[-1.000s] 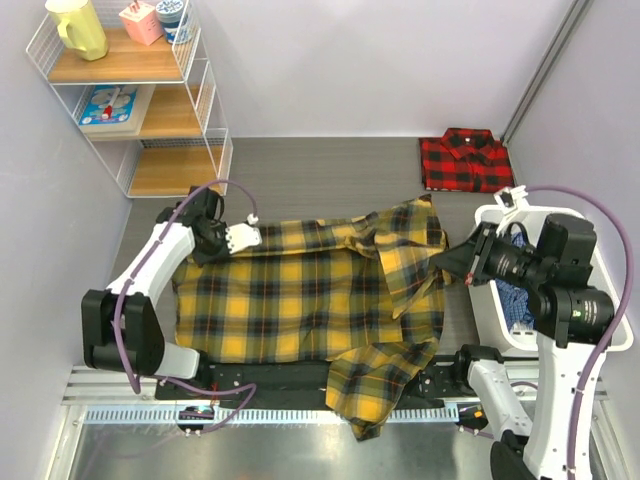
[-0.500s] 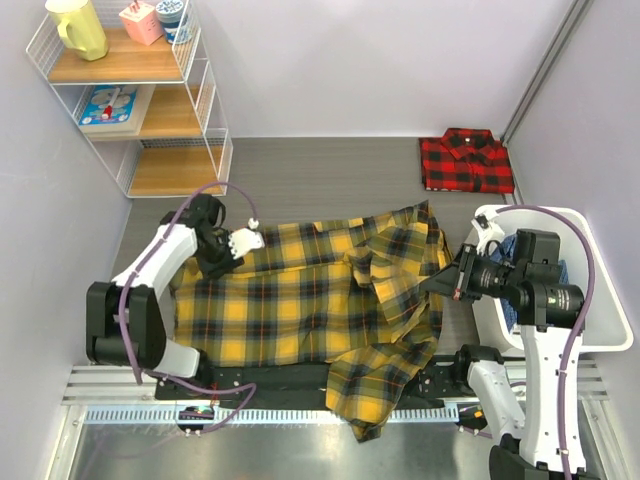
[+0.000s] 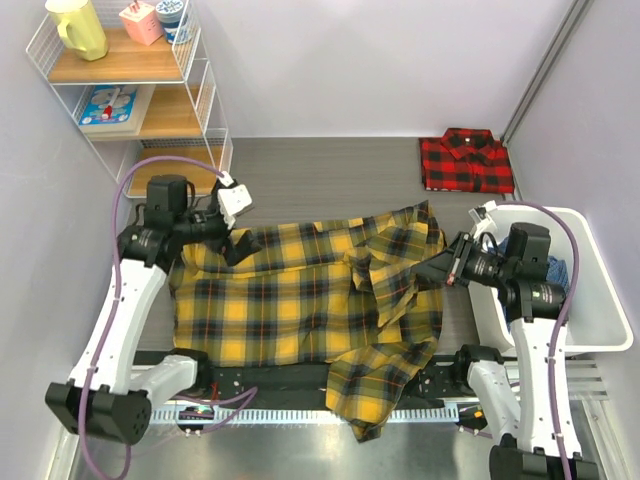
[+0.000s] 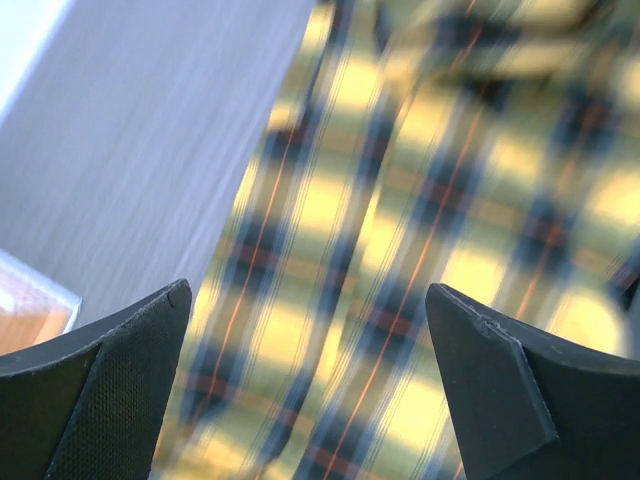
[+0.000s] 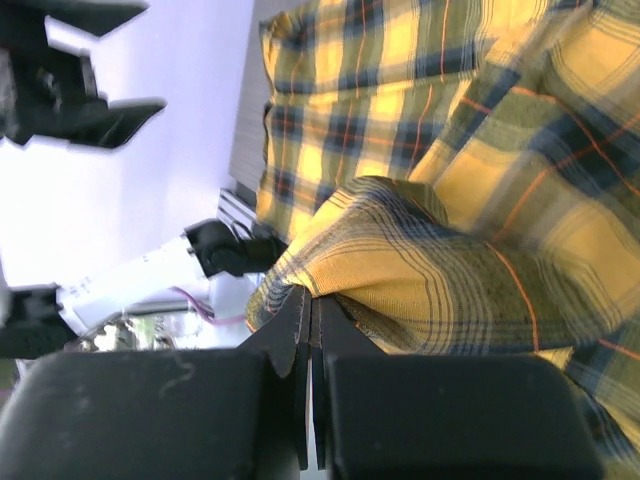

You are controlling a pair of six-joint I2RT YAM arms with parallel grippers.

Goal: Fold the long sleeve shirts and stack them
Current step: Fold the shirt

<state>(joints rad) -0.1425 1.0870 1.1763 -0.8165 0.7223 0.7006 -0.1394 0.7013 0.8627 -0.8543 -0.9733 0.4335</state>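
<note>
My left tool (image 4: 308,290) has lifted off yellow shirt (image 3: 290,300), jaws wide, empty; right tool (image 5: 308,310) stays pinched on its right edge. Shirt spread on table (image 3: 320,170); fold unfinished, I judge.

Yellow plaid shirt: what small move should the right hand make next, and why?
Probably draw the right hand leftward, carrying its pinched fold across the yellow shirt: it is shut on that edge, while the left hand hangs open above the cloth.
</note>
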